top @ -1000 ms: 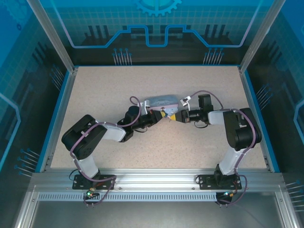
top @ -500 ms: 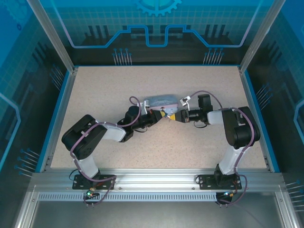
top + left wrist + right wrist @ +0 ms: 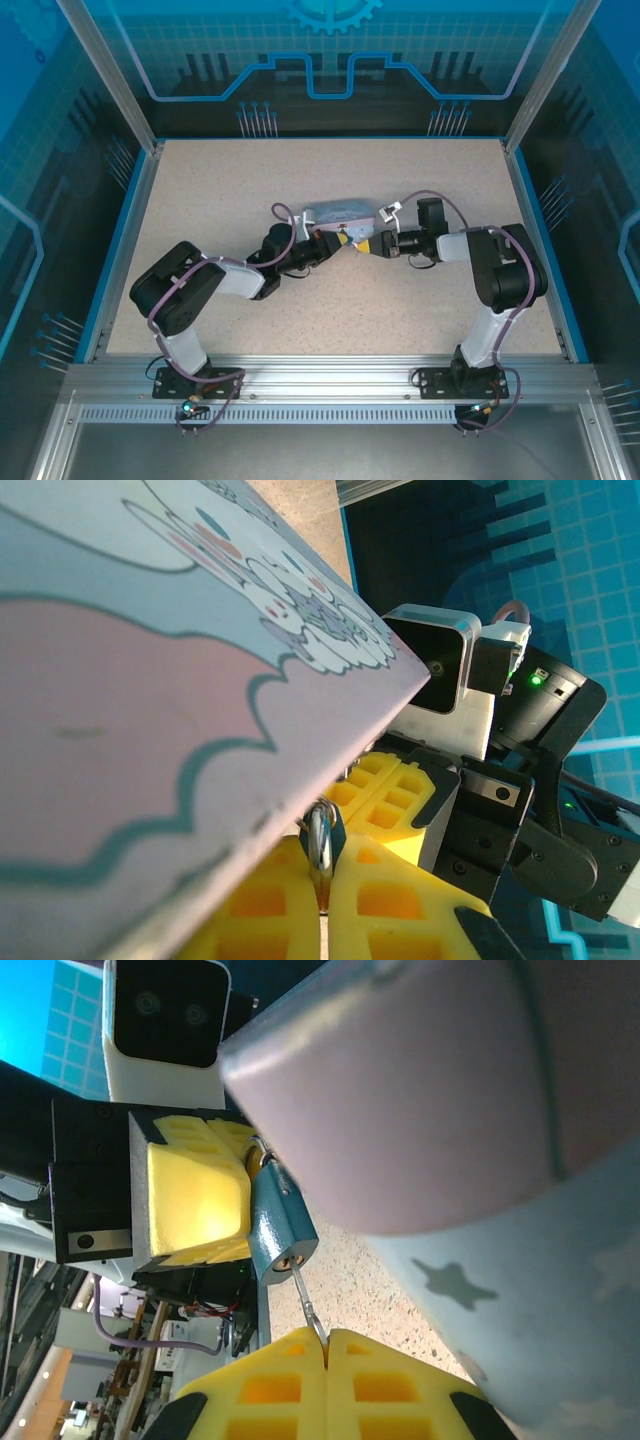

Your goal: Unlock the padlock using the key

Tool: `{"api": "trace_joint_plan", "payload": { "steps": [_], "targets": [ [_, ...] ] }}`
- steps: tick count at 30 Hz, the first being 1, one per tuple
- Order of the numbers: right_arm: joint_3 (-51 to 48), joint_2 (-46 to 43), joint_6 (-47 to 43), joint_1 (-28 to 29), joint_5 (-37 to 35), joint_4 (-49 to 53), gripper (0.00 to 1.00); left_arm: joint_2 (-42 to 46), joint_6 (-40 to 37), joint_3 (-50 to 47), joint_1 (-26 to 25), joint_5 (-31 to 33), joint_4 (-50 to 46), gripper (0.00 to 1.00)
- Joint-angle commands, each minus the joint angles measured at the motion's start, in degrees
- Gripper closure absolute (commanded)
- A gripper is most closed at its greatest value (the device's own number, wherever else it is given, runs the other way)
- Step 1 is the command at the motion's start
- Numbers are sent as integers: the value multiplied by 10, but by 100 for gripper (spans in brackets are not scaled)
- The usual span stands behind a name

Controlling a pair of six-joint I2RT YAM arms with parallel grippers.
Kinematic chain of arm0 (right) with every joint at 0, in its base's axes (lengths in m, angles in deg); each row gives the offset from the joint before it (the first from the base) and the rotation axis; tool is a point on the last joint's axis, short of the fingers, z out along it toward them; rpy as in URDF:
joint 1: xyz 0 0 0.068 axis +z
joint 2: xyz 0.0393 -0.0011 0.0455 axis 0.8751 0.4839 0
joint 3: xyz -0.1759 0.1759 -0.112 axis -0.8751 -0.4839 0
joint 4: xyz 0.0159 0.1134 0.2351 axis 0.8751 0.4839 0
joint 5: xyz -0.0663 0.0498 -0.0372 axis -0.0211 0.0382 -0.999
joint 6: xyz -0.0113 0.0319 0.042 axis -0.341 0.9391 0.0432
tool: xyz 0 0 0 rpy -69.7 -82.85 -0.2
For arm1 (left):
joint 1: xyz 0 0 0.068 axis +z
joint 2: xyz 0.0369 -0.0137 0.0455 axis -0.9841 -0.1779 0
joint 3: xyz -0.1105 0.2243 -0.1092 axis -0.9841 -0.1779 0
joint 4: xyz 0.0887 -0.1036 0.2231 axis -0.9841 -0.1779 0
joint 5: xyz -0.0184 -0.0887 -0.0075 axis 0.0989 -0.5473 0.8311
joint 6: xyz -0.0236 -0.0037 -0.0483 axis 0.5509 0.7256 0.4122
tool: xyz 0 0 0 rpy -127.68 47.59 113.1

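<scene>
The padlock (image 3: 280,1225) is small and dark teal, with a brassy keyhole end, and it is held up next to the pale tin. My left gripper (image 3: 322,880) is shut on the padlock (image 3: 320,832), whose silvery shackle shows between the yellow fingers (image 3: 400,910). The thin silvery key (image 3: 308,1305) has its tip in the keyhole. My right gripper (image 3: 327,1340) is shut on the key's head. In the top view the left gripper (image 3: 340,240) and right gripper (image 3: 366,245) meet tip to tip in front of the tin.
The pale blue tin with a cartoon picture (image 3: 340,212) sits mid-table right behind the grippers and looms close in the wrist views (image 3: 150,680) (image 3: 480,1110). Speckled tabletop (image 3: 350,300) surrounds it, bounded by blue walls (image 3: 120,240).
The right arm's elbow has not shifted. Both grippers stay together at the padlock, each keeping its hold.
</scene>
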Motion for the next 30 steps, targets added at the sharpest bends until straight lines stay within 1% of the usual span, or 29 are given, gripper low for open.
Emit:
{"api": "trace_joint_plan", "payload": {
  "steps": [1,6,12,15,22,27,30],
  "targets": [
    [18,-9,-27,8,-3,-22,100,-9,38,7,-27,-128,122,100],
    [12,-1,-9,7,-13,-55,100,-15,62,-1,-27,-119,134,100],
    [17,-1,-1,1,-3,-62,100,-17,59,-4,-28,-127,131,100],
    [32,-1,-15,1,15,-28,100,-24,54,-6,-27,-134,131,100],
    [60,-22,-84,0,35,87,100,-46,44,-12,-28,-144,133,100],
    [65,-29,-90,-3,40,100,100,-54,49,-12,-27,-142,152,100],
    [68,-26,-78,-6,40,96,100,-51,47,-12,-27,-142,152,100]
  ]
}}
